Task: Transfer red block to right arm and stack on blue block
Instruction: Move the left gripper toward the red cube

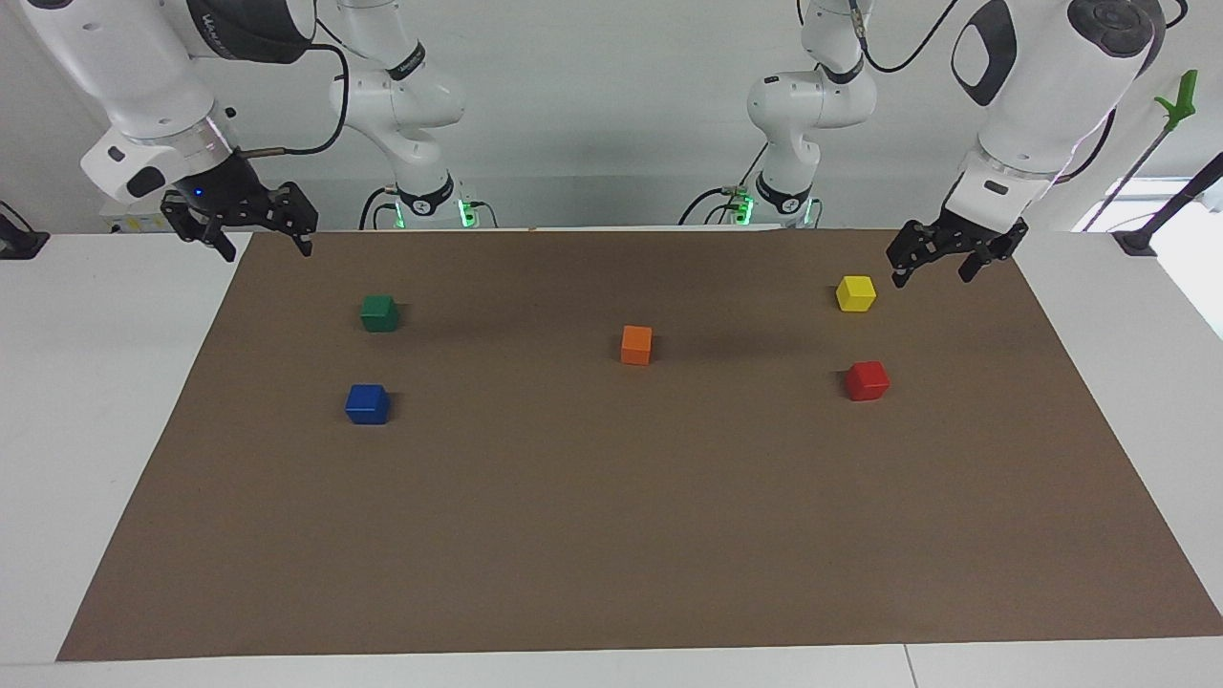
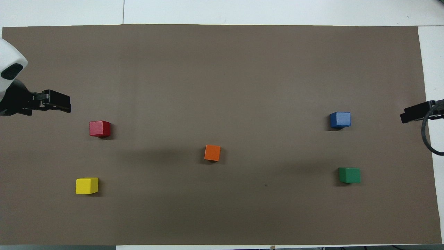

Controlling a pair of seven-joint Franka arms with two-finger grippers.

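Blocks lie untouched on your brown paper mat (image 1: 611, 535): the small bright red cube (image 1: 868, 380) sits near the left arm's end, and the small deep blue cube (image 1: 367, 403) near the right arm's end. You see the left gripper (image 1: 932, 263) released, empty, over the mat's end by the red cube. The right gripper (image 1: 260, 237) hangs released over the edge at its own end.

right tool (image 2: 414, 113) cut off by overhead view's edge, left arm (image 2: 10, 66) mostly out of frame

Red block (image 1: 867, 379) farther from robots than yellow block (image 1: 855, 292) (both toward left arm's end); blue block (image 1: 367, 403) well apart.
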